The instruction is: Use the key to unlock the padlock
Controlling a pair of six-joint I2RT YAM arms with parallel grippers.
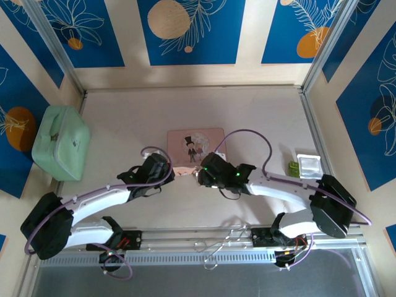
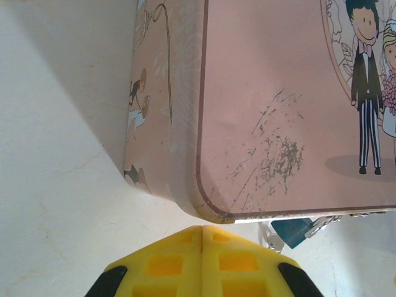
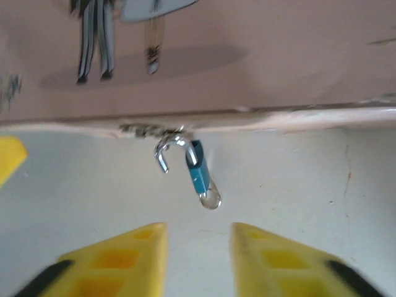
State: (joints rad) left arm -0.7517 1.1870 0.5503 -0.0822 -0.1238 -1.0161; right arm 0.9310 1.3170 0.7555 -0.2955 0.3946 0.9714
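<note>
My right fingers stand wide apart with nothing between them. The padlock hangs just ahead of their gap, off the near edge of the pink box, over the table. One shackle end looks free of the blue body. My left fingers are pressed together, empty, and the padlock sits ahead and right of them.
</note>
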